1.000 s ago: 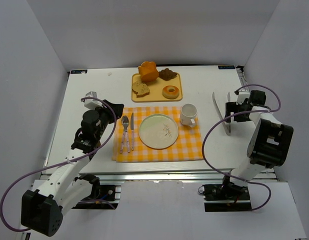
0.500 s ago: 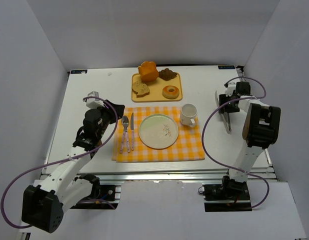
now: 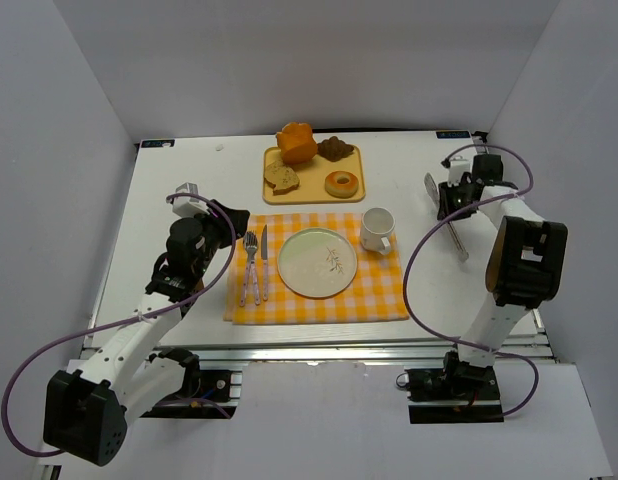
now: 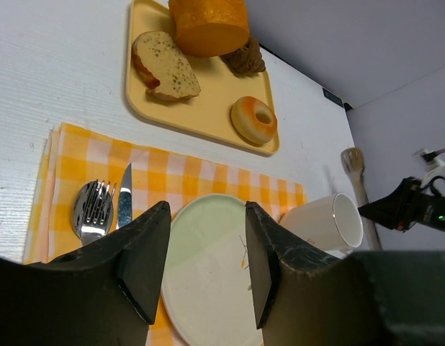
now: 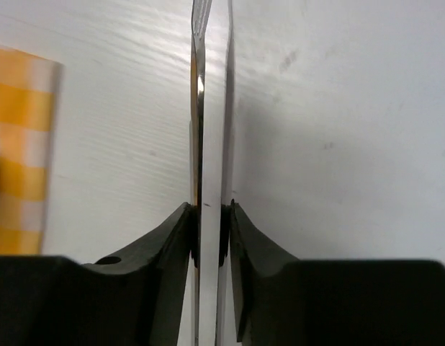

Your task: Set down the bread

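Steel tongs [image 5: 210,108] are pinched flat between my right gripper's [image 5: 209,216] fingers, the two blades pressed together, out on the bare table [image 3: 189,200] to the right of the mug [image 3: 377,229]. My left gripper [image 4: 206,216] hangs with its jaws parted and nothing between them, over the left side of the checked mat [image 3: 379,295], near the fork [image 3: 250,262]. The bread [image 3: 281,177] lies flat in the tray's [image 3: 311,180] near-left corner, just beside the loaf [image 3: 297,142], apart from the donut [image 3: 341,183].
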`<state>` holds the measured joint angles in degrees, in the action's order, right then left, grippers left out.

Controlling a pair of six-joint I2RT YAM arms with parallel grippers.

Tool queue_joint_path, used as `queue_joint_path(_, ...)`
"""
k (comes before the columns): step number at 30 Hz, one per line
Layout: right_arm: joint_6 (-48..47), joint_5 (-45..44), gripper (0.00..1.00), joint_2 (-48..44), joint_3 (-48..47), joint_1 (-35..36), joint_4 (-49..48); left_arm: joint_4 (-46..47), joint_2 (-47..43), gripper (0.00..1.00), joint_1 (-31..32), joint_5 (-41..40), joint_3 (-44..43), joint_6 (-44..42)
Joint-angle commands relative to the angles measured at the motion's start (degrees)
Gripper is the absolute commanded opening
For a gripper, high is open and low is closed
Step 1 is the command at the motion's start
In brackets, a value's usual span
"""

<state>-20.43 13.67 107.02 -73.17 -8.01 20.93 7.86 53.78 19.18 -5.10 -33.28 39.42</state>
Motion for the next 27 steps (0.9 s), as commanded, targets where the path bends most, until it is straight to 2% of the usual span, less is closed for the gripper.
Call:
queue_joint_path(1,-3.04,6.28,0.33,-6.03,-7.59,3.70,3.15,0.14,-1.31,0.56,-0.37,0.27,-1.79,-0.66)
queue_joint_path(2,-2.95,6.80,0.37,-5.95,-10.48,4.57,3.76,0.23,-1.40,0.56,-0.37,0.36,-1.70,-0.57)
queue_joint_path(6,-2.08,7.95,0.43,-4.81,-18.05,10.18,6.49,-0.03,-1.75,0.56,-0.37,0.18,-1.79,-0.57)
queue_joint_path(15,-3.74,8.39,0.50,1.25,-33.42,19.52,12.55,-2.05,-4.82,0.57,-0.37,-1.40,-0.91,-0.75)
queue_joint_path(22,-7.78,6.90,0.50,4.60,-38.45,23.04,15.28,-2.85,-5.70,0.58,-0.46,-2.19,-0.82,-0.83)
queue_joint_path(27,-16.99,2.33,0.50,6.97,-39.16,25.50,17.65,-2.94,-5.44,0.59,-0.46,-2.28,-0.82,-1.01)
